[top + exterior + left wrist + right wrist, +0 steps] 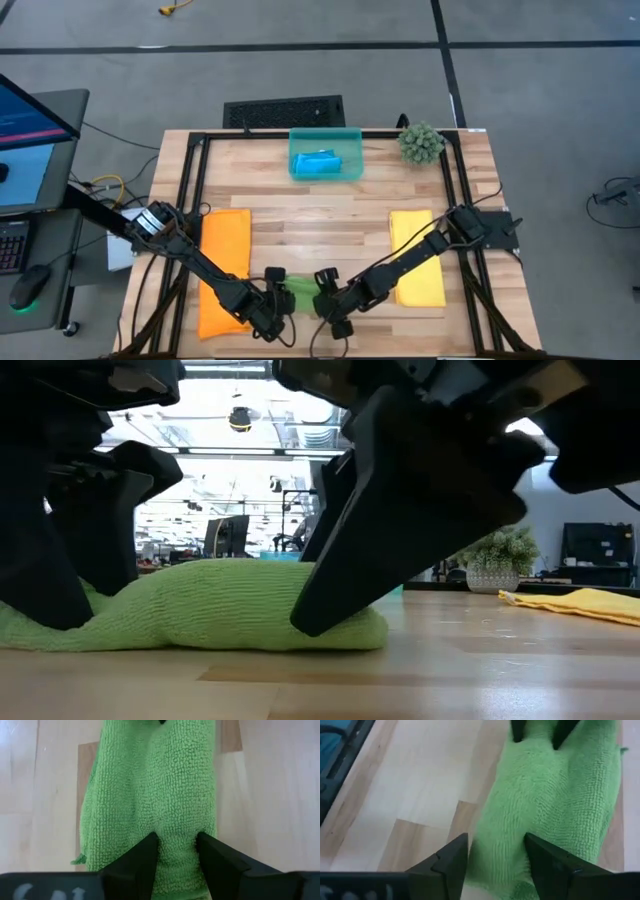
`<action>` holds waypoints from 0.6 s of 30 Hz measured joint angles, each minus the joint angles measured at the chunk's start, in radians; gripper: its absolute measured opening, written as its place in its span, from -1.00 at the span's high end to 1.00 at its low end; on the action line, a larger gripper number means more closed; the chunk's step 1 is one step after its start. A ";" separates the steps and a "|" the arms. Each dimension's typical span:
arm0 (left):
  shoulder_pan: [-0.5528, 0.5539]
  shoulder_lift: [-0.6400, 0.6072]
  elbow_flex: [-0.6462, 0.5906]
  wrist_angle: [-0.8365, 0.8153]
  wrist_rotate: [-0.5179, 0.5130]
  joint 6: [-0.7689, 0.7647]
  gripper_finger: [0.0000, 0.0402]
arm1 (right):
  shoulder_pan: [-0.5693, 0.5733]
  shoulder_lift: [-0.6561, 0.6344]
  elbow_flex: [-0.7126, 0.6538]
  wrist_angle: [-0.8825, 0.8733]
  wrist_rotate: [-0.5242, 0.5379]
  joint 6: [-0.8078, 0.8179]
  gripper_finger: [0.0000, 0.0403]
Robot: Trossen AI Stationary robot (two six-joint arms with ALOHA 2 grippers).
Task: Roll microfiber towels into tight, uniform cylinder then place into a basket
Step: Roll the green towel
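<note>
Teal basket, blue towel inside, apparently rolled

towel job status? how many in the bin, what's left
Done: blue towel lies in the basket. In hand: the left pincer pinches the green towel; the right pincer straddles its other end. Left: orange towel and yellow towel lie flat.

Robotics lab, framed wooden table, desk monitor, open-plan hall

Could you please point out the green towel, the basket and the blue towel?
green towel (155,795), left wrist view, middle of cloth
basket (352,138), high view, right rim
blue towel (318,162), high view, middle
</note>
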 joint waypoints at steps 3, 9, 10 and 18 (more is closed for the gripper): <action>0.000 0.001 0.009 -0.005 0.001 -0.040 0.32 | -0.004 0.026 0.002 0.011 -0.014 0.018 0.13; 0.001 0.002 0.022 -0.011 0.007 -0.082 0.32 | -0.005 0.039 0.005 0.028 -0.050 0.042 0.61; 0.002 0.002 0.024 -0.016 0.009 -0.083 0.32 | -0.005 0.037 0.004 0.029 -0.063 0.048 0.71; -0.003 -0.004 0.060 -0.080 0.009 -0.035 0.32 | -0.011 0.028 0.001 0.051 -0.142 0.118 0.86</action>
